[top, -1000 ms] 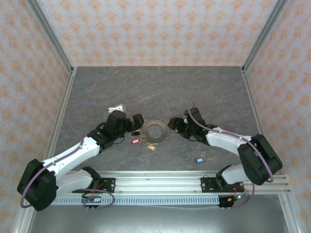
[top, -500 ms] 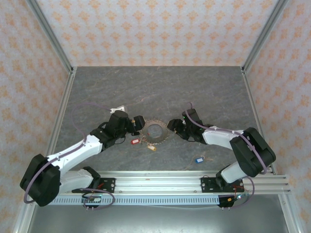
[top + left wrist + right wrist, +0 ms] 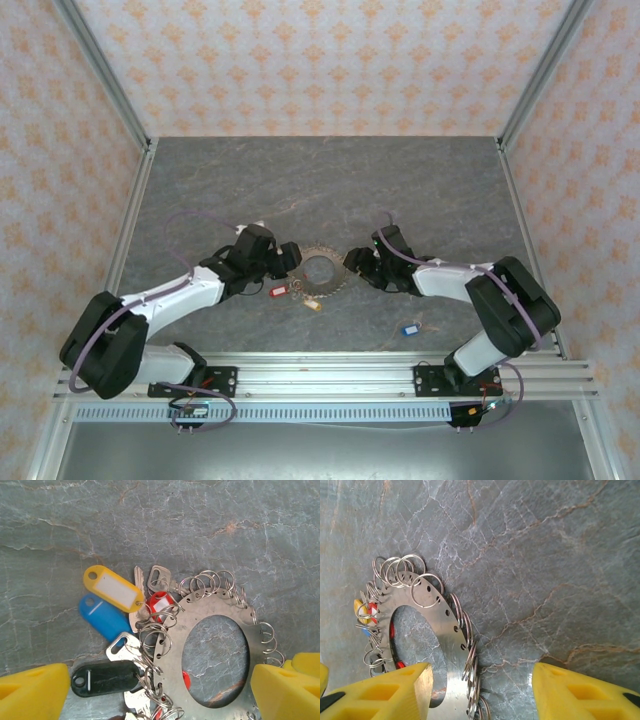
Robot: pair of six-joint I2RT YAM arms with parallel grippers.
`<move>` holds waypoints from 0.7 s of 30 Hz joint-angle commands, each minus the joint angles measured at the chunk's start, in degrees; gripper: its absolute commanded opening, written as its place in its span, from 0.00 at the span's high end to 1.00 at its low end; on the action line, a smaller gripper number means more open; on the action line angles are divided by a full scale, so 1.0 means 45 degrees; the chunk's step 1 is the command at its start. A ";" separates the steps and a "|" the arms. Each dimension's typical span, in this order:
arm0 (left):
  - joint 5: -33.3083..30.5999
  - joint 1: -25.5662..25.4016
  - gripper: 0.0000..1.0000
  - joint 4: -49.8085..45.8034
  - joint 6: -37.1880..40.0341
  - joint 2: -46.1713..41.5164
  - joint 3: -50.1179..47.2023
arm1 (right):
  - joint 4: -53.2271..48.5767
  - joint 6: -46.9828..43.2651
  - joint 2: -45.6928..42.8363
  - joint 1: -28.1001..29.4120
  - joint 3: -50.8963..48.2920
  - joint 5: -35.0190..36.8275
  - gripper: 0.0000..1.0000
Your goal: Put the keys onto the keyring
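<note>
Several keys (image 3: 159,575) lie bunched against the keyring (image 3: 215,605); left claw (image 3: 157,685) gapes wide across it, right claw (image 3: 480,675) partly open astride its rim.

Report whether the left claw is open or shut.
Open. In the left wrist view the left claw's yellow fingers stand far apart at opposite edges, with the keyring lying between them.

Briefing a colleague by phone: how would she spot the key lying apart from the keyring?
On the grey table, find the toothed keyring near its middle. Nearer the front rail, to the robot's right, lies a blue-tagged key. It is alone; the others crowd the ring's rim.
</note>
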 commanded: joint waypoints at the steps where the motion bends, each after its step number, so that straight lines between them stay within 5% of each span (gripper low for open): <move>1: 0.0409 0.0113 0.06 0.0216 -0.0156 0.0294 0.0443 | 0.0341 0.0090 0.0077 0.0202 0.0346 0.0099 0.45; 21: 0.1882 0.0096 0.38 0.1270 0.0391 0.1896 0.0602 | 0.0624 0.0179 0.0568 0.0356 0.0480 -0.0566 0.56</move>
